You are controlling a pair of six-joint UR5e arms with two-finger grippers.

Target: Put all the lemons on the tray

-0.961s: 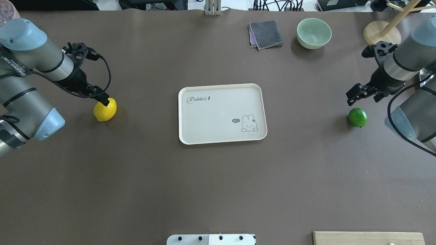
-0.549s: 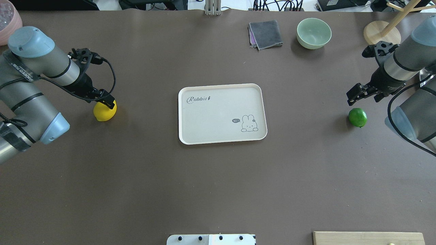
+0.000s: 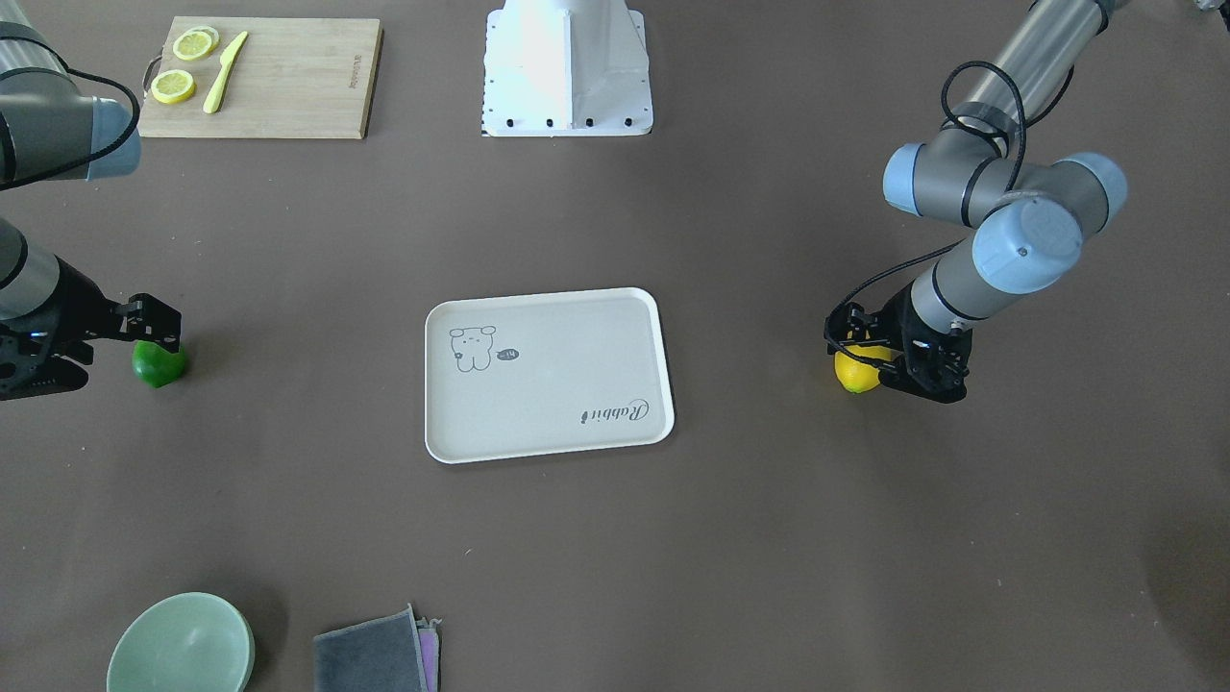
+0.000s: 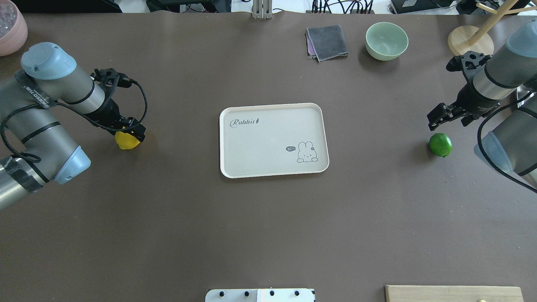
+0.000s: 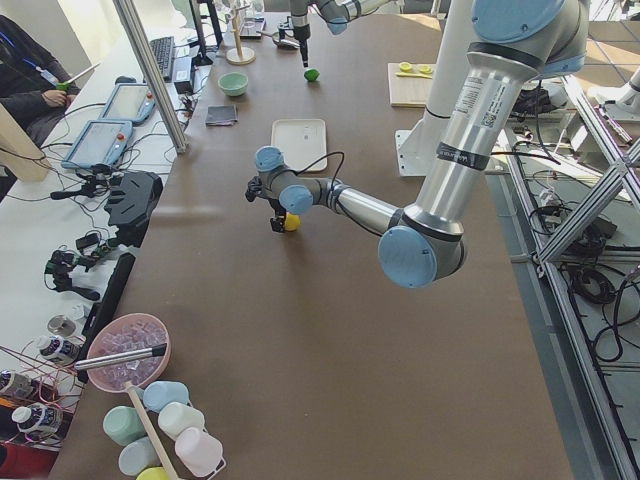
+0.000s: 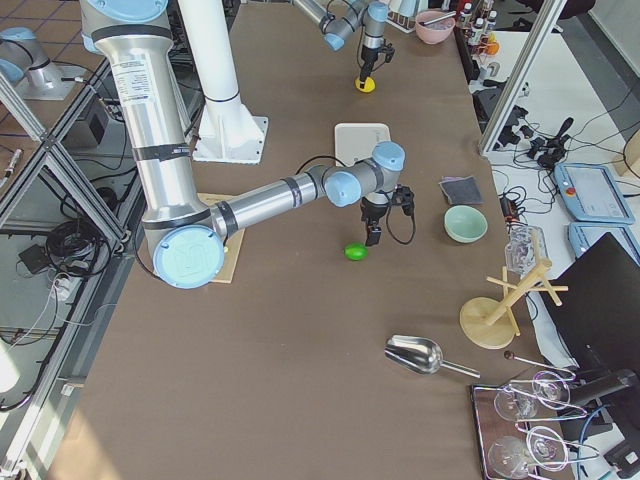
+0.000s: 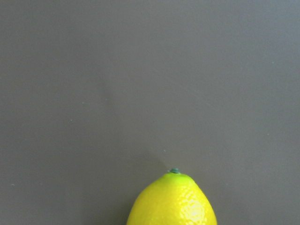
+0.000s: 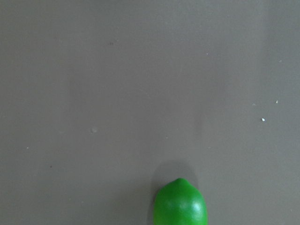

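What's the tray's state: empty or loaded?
Empty: the tray is bare inside; the yellow lemon and green lemon lie off to either side.

Yellow lemon [image 4: 126, 142] half hidden — under left fingers [image 4: 138, 133].

Inward from the left tool [image 4: 130, 133], open surface [image 4: 184, 138] ran unbroken to the tray [image 4: 272, 104]. The right tool [image 4: 436, 119] had the same open stretch inward; the green lemon [image 4: 440, 144] sat just beside it.
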